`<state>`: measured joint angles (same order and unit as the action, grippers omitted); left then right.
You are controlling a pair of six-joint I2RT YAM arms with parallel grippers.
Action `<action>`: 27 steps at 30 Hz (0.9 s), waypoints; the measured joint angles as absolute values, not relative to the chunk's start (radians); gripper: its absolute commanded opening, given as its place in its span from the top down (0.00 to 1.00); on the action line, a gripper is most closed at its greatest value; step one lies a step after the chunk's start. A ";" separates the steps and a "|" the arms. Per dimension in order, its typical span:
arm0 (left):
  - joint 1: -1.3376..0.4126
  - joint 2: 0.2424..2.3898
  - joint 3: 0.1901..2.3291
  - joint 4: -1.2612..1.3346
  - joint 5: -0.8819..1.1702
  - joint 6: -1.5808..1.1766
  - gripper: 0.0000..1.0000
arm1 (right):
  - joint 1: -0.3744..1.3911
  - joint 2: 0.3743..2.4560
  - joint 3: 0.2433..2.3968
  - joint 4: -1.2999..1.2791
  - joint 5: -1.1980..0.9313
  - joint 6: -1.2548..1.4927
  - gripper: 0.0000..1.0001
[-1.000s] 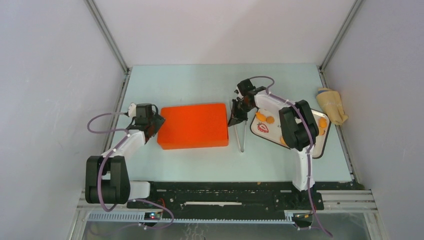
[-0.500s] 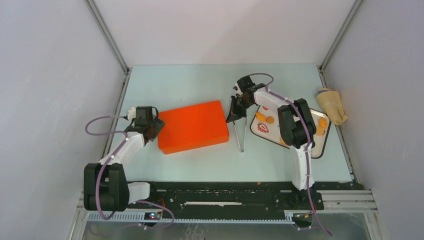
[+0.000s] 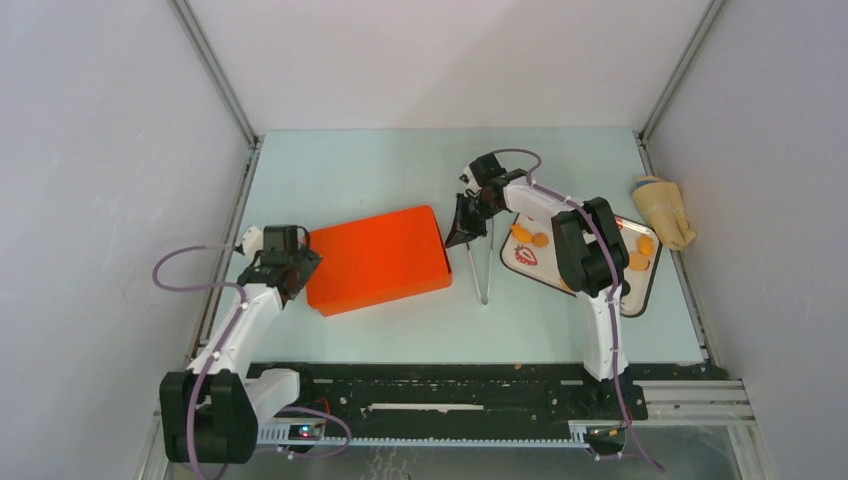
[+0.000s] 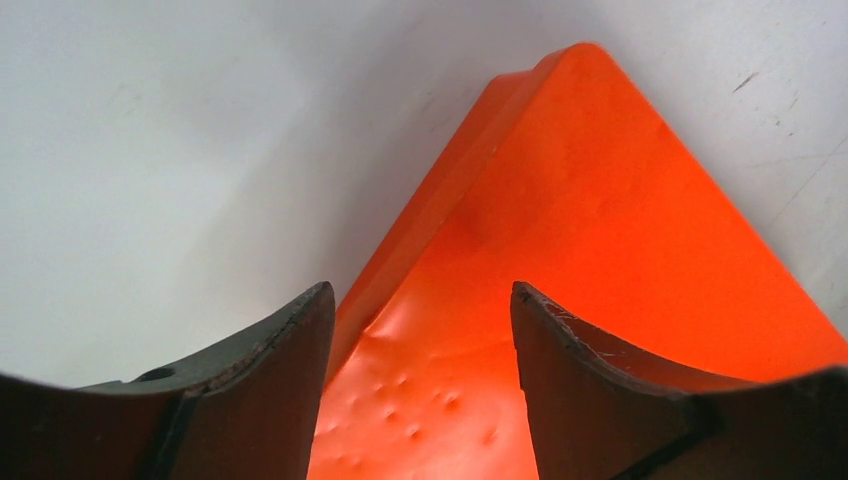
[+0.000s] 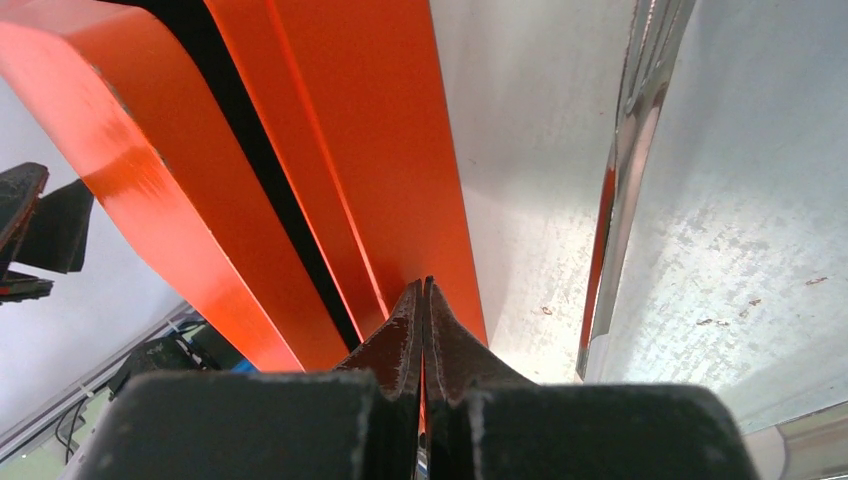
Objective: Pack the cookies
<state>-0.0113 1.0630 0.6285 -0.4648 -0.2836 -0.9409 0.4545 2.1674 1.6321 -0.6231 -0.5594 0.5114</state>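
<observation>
Several small orange-yellow cookies (image 3: 540,240) lie on a white tray (image 3: 600,290) with a strawberry print at the right. An orange box (image 3: 375,258) lies tilted at mid-table. My left gripper (image 3: 290,268) is open at the box's left end, and its fingers (image 4: 270,390) rest spread over the dented orange lid (image 4: 560,250). My right gripper (image 3: 462,225) is shut at the middle of the box's right end. In the right wrist view its tips (image 5: 425,290) meet against the box's edge (image 5: 400,150), where a dark gap runs between lid and base.
Metal tongs (image 3: 482,265) lie between the box and the tray, and also show in the right wrist view (image 5: 630,150). A beige bundle (image 3: 665,210) lies at the table's right edge. Grey walls close in the table on three sides.
The orange box has swung and slid toward the near left along with my left gripper. My right gripper has shifted slightly left, staying at the box's right end.
</observation>
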 measured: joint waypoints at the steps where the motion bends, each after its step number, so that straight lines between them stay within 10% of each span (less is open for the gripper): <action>1: -0.011 1.047 0.621 -0.474 -0.285 -0.939 0.28 | 0.455 2.167 1.632 -0.623 -0.560 0.511 1.00; 25: -0.011 0.513 0.389 -0.517 -0.254 -0.933 0.30 | 0.455 2.168 1.632 -0.609 -0.586 0.511 1.00; 27: -0.011 0.460 0.390 -0.521 -0.260 -0.934 0.52 | 0.455 2.168 1.632 -0.608 -0.586 0.511 1.00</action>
